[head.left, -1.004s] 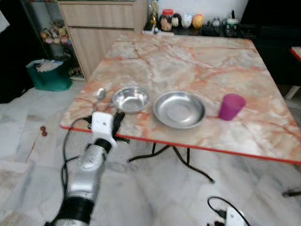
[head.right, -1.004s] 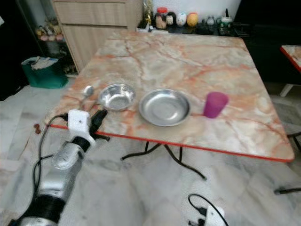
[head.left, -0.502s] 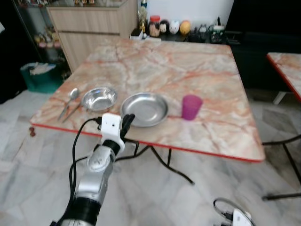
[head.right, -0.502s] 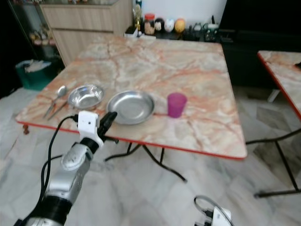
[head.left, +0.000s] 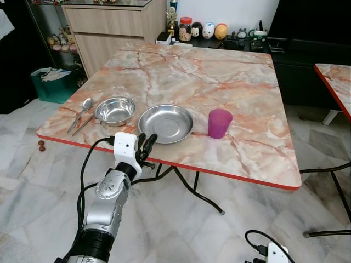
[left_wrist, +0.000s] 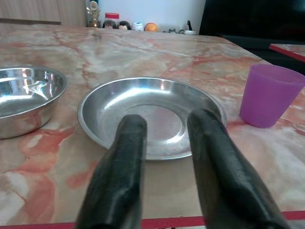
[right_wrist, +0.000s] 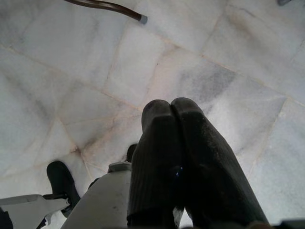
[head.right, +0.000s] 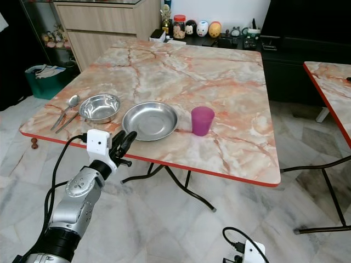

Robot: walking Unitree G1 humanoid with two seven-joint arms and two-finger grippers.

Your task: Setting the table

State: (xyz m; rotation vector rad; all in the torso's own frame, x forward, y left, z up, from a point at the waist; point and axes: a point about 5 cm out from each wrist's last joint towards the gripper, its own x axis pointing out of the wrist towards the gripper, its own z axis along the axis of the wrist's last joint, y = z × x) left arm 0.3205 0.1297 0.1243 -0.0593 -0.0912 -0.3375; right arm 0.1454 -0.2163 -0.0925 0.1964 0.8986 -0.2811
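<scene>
Cutlery first: I see a spoon [head.left: 83, 107] and what looks like a fork [head.left: 82, 125] at the far left of the marble table [head.left: 181, 76]. Next come the steel bowl [head.left: 115, 110], the steel plate [head.left: 165, 123] and the purple cup [head.left: 219, 123], in a row near the front edge. My left gripper [head.left: 146, 143] hangs at that edge before the plate, fingers [left_wrist: 125, 157] spread, holding nothing. My right gripper [right_wrist: 174, 119] points at the tiled floor [right_wrist: 71, 67], fingers pressed together.
</scene>
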